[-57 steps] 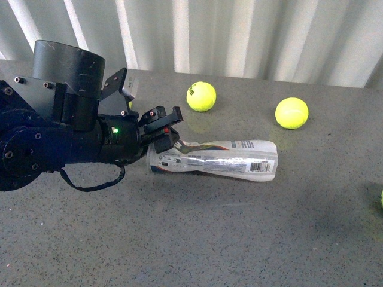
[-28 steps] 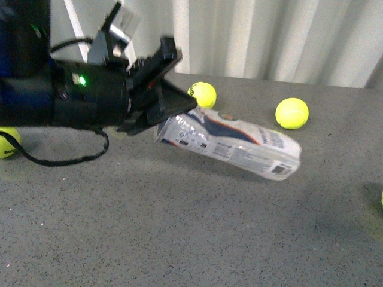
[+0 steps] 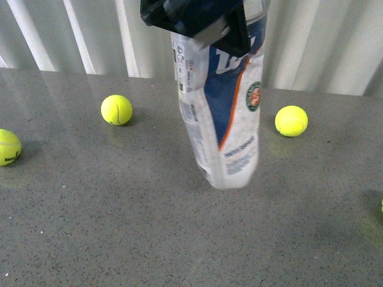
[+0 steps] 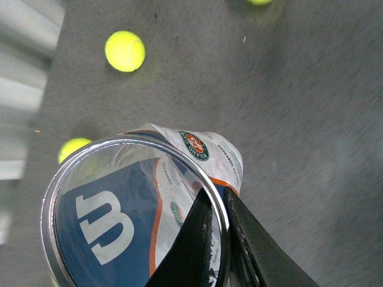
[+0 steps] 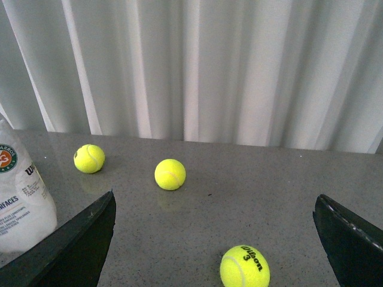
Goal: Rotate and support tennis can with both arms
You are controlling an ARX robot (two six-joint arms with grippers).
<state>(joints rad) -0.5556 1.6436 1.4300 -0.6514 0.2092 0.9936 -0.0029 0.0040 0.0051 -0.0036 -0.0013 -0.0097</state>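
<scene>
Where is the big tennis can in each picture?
Front view: the tennis can is in the middle, roughly upright, its top at the upper edge.
Left wrist view: the can fills the lower left, seen end-on from its metal-rimmed top.
Right wrist view: only a bit shows at the left edge.
Shared landmark: the round green badge on its label shows in all three.

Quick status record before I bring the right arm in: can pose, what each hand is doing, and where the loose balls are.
tennis can: near upright, leaning slightly, metal-rimmed end up
base contact: low end at the table; cannot tell if it touches
left hand: shut on the can's rim, one finger inside, one outside
right hand: open, empty; can sits beside one finger, not between the two
tennis balls: at least three loose on the table, none against the can
</scene>
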